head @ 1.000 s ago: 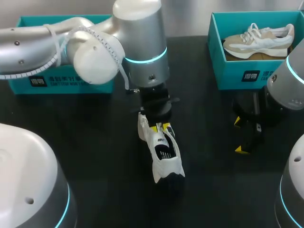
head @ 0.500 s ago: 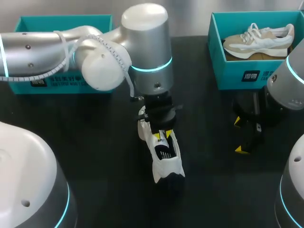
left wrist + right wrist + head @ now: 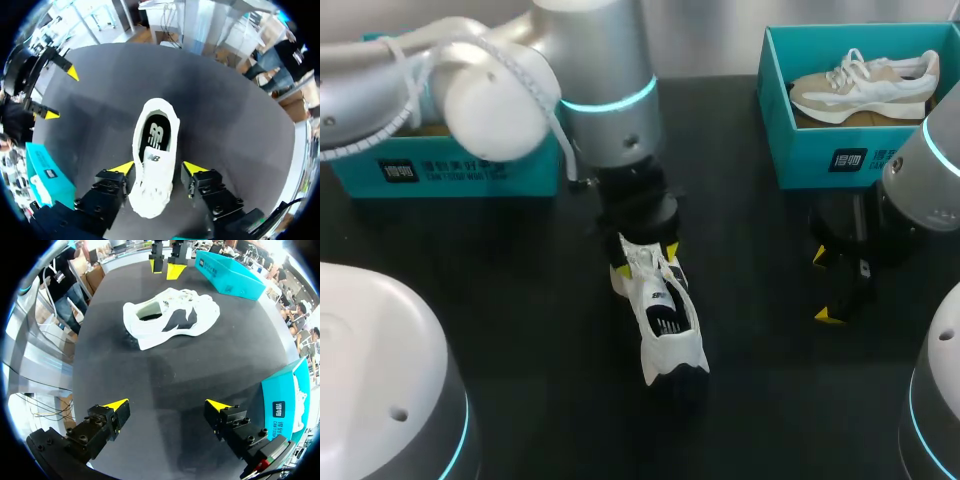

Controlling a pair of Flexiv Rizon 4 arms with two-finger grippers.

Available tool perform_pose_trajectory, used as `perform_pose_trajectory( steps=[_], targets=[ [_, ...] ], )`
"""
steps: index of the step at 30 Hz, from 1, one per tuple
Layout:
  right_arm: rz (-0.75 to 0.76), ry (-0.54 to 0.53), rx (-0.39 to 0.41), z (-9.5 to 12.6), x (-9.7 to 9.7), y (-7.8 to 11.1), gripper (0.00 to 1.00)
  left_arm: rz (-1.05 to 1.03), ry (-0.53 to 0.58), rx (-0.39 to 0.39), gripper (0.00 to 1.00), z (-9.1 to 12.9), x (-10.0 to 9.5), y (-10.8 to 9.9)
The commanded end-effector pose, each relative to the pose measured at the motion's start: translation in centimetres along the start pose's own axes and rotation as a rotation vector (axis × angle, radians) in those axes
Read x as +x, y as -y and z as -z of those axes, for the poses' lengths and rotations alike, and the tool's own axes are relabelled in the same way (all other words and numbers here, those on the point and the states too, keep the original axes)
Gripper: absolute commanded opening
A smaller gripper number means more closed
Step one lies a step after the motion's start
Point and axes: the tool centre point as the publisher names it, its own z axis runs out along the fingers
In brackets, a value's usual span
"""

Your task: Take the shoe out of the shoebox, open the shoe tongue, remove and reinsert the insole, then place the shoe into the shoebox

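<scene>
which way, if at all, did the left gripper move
Yes: the left gripper moved upward, away from the table.

The white shoe (image 3: 660, 318) is showing smooth, faintly shiny uppers, the desk (image 3: 500, 300) is lying matt and dark, the left arm (image 3: 605, 60) is gleaming brushed metal.

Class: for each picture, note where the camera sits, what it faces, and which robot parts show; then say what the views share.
Head view: above and behind, looking down on the table; left arm and right arm show.
Left wrist view: on the left wrist, facing the white shoe; open left pincer straddles it.
Right wrist view: on the right wrist, facing the shoe side-on; open right pincer shows.
All share the white shoe.
</scene>
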Motion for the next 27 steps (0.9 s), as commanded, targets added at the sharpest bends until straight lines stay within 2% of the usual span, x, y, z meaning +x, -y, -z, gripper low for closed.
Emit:
perform_pose_trajectory(
  steps=[1, 17, 20, 22, 24, 25, 26, 27],
  targets=[
    [-0.001, 0.003, 0.002, -0.1, 0.1, 0.0, 1.0, 0.14, 0.029, 0.042, 1.0, 1.7, 1.4, 0.0],
    [-0.001, 0.003, 0.002, -0.1, 0.1, 0.0, 1.0, 0.158, 0.03, 0.047, 1.0, 2.0, 1.6, 0.2],
    [-0.001, 0.003, 0.002, -0.1, 0.1, 0.0, 1.0, 0.292, 0.028, 0.069, 1.0, 1.5, 1.7, 1.2],
    [-0.001, 0.003, 0.002, -0.1, 0.1, 0.0, 1.0, 0.401, 0.046, 0.022, 1.0, 1.2, 2.1, 1.9],
    [-0.001, 0.003, 0.002, -0.1, 0.1, 0.0, 1.0, 0.541, 0.061, 0.026, 1.0, 1.1, 2.4, 2.5],
    [-0.001, 0.003, 0.002, -0.1, 0.1, 0.0, 1.0, 0.618, 0.076, -0.027, 1.0, 1.2, 2.5, 2.7],
    [-0.001, 0.003, 0.002, -0.1, 0.1, 0.0, 1.0, 0.685, 0.126, -0.119, 1.0, 1.4, 2.6, 3.2],
    [-0.001, 0.003, 0.002, -0.1, 0.1, 0.0, 1.0, 0.685, 0.126, -0.119, 1.0, 1.4, 2.6, 3.2]
  ],
)
